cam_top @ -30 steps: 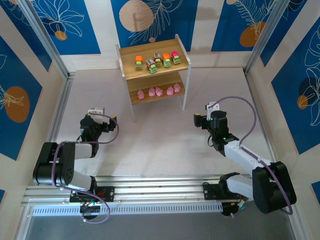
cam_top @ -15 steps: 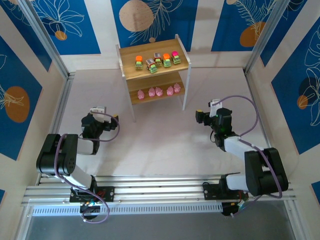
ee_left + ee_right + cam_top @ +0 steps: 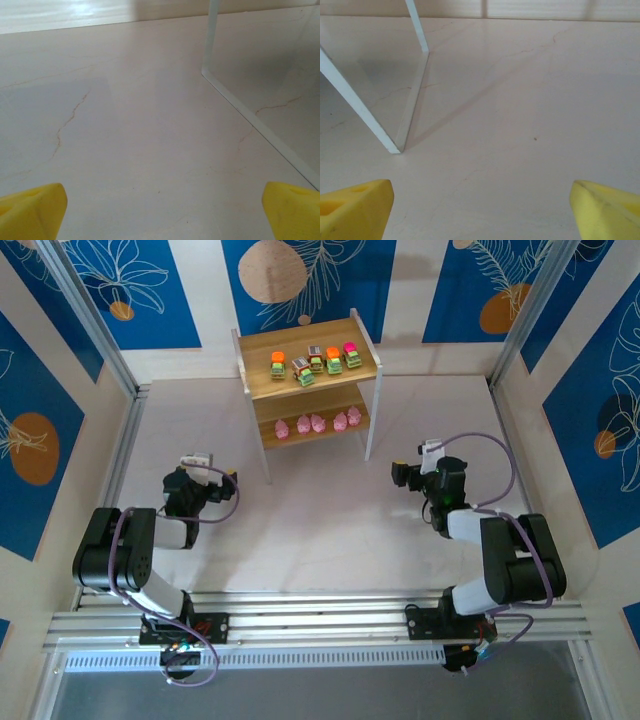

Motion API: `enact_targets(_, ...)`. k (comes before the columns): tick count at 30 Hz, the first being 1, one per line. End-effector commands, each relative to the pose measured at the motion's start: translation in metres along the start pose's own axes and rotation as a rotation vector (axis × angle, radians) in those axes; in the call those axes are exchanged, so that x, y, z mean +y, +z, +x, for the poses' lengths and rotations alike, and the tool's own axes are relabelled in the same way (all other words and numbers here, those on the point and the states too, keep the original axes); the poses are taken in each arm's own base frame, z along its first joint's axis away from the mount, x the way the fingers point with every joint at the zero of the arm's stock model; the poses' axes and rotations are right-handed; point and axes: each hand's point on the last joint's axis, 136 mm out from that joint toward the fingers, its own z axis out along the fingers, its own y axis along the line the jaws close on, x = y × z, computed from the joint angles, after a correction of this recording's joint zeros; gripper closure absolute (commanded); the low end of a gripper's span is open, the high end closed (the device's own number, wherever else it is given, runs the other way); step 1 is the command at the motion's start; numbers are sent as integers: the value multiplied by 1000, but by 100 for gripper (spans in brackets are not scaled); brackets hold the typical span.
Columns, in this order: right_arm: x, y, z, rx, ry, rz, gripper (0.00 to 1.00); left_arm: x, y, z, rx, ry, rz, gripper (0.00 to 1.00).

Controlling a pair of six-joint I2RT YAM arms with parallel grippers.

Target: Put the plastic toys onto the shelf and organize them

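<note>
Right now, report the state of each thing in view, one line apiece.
Shelf, upright on the table.
Blocky green-based toys, five in a row on its top board.
Pink pig toys, five in a row on the lower board.
Left gripper, open, empty.
Right gripper, open, empty.

Blue wall panels [image 3: 155,290] with white leaves and orange circles surround a pale, faintly veined tabletop [image 3: 320,530].

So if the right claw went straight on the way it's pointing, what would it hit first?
Probably the tabletop: the right gripper points forward and down at bare table, just right of the shelf legs, toward the back wall. Depth is hard to judge.
</note>
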Motion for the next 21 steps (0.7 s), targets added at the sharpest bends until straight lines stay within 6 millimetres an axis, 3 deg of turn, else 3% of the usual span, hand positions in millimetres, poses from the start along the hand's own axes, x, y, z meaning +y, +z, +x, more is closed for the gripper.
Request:
enact_targets(1,-1,3,3,-40,23,-35,9,2,2,-6,-13,2,11,0)
enact_targets(7,-9,6,4,-19,62,-24,8,1,2,-6,-13,2,11,0)
enact_targets(9,-13,7,5,-7,80,-10,1,1,2,-6,-13,2,11,0)
enact_targets(21,-13,6,4,-12,83,-14,1,1,2,-6,-13,2,11,0)
